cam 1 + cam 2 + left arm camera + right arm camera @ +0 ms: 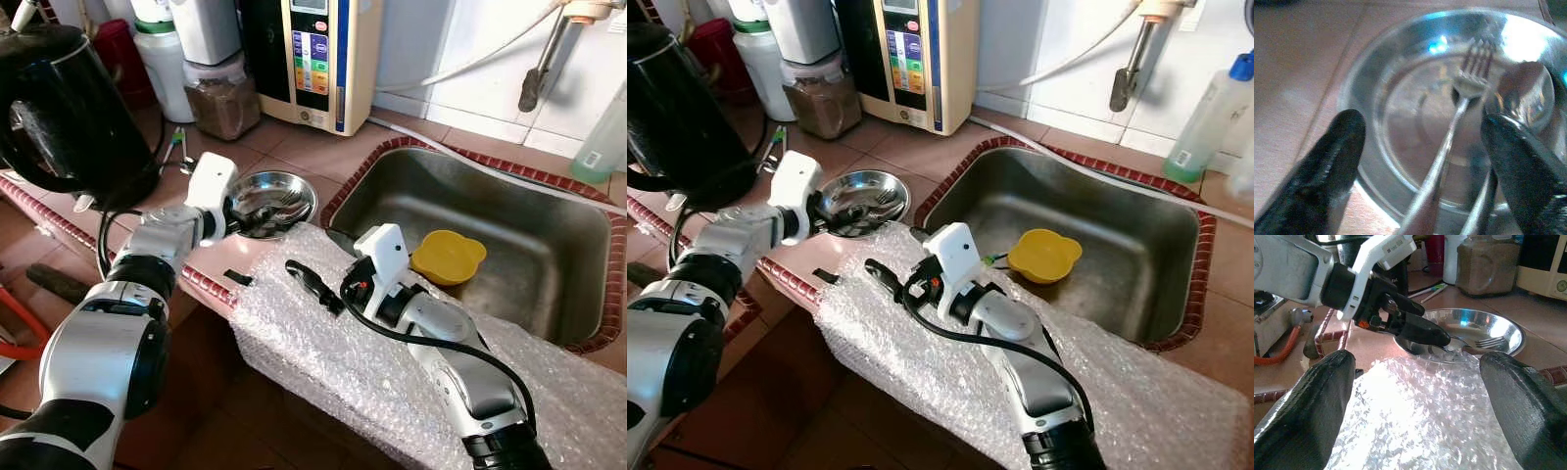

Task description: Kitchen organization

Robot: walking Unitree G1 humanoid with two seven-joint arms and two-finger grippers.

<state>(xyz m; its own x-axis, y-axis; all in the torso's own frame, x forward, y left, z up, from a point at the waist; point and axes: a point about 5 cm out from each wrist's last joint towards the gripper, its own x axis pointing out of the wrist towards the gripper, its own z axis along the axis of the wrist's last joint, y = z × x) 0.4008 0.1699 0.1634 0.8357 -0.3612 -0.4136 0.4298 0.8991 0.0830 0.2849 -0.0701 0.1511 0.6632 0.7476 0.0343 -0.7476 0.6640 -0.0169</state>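
Observation:
A shallow steel dish [290, 188] sits on the tiled counter just left of the sink. A fork [1469, 83] and a spoon [1524, 88] lie in it, handles toward me. My left gripper [245, 217] is at the dish's near rim, open, with the fork's handle running between its fingers [1322, 171] and untouched. My right gripper [313, 284] hovers open over the bubble wrap [323, 352], pointing toward the dish [1498, 330], with nothing held.
A yellow bowl [448, 257] lies in the steel sink [519, 220]. A black kettle [69, 108] stands at far left, with a brown-filled jar [223, 98] and a water purifier [313, 59] behind the dish. A green bottle [602, 147] stands far right.

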